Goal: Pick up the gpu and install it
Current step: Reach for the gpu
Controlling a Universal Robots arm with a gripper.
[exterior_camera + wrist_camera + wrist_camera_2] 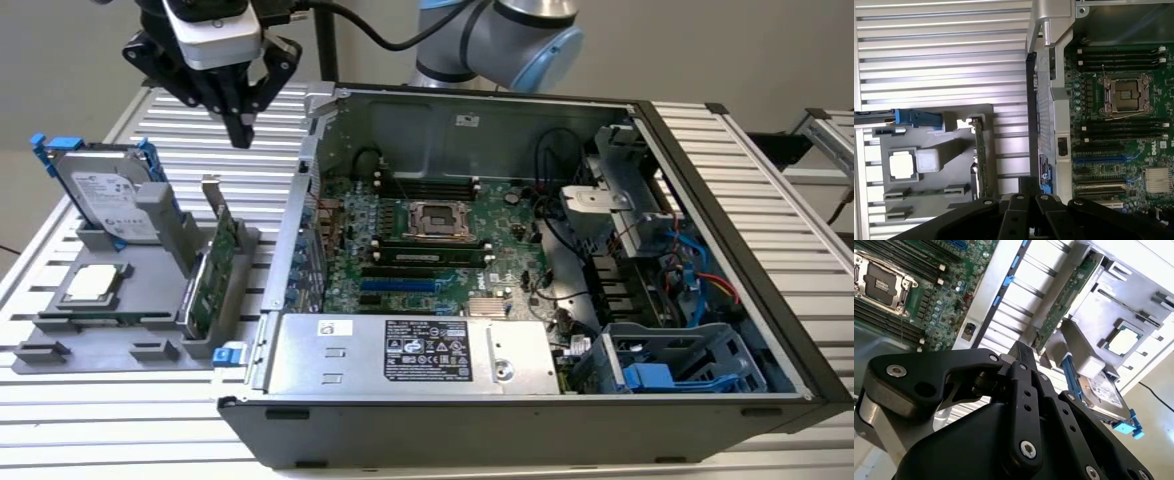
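The gpu stands on edge in a slot of the grey holder on the exterior view's left, green board showing and silver bracket at its far end. Its green edge appears in both wrist views. My gripper hangs well above and behind the holder, near the case's back corner. Its black fingers are shut together with nothing between them. The open computer case lies to the exterior view's right of the holder, with its motherboard exposed.
A silver hard drive in a blue frame leans in the holder beside the gpu. A square silver processor chip lies flat in front of it. The case's side wall rises between holder and motherboard. Slatted metal tabletop lies beneath.
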